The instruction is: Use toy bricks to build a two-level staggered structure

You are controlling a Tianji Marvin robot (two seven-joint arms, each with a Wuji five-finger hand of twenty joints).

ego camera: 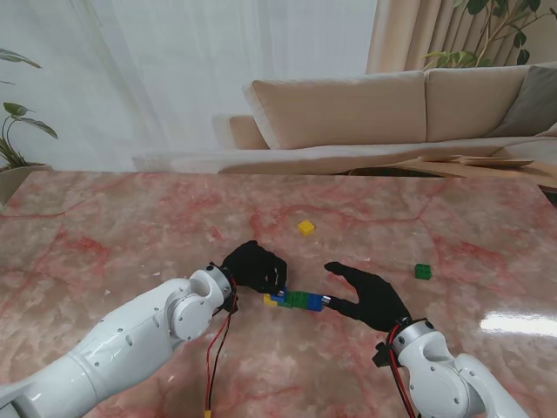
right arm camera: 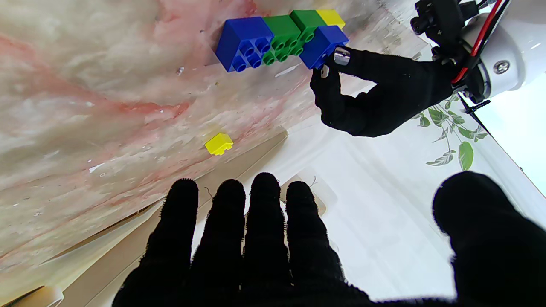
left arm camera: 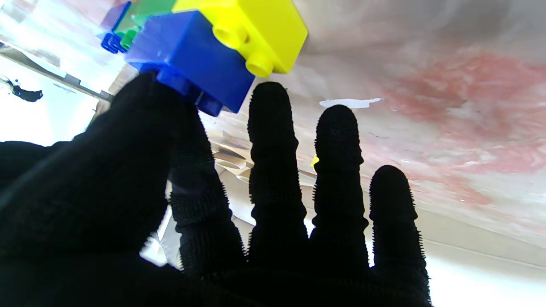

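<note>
A short row of bricks [ego camera: 298, 300] lies mid-table: a blue brick [right arm camera: 243, 42], two green bricks [right arm camera: 283, 34] and a yellow brick [right arm camera: 330, 17] at its left end. A second blue brick [left arm camera: 192, 59] sits on top at that end, overlapping the yellow brick [left arm camera: 251, 30], whose studs partly show. My left hand [ego camera: 257, 266] pinches this upper blue brick [right arm camera: 322, 40] between thumb and a finger. My right hand [ego camera: 370, 296] rests just right of the row, fingers [right arm camera: 264, 213] spread, holding nothing.
A loose yellow brick [ego camera: 306, 227] lies farther from me, also in the right wrist view [right arm camera: 219, 143]. A loose green brick [ego camera: 423, 272] sits to the right. A beige sofa [ego camera: 392, 113] stands beyond the table's far edge [ego camera: 287, 173].
</note>
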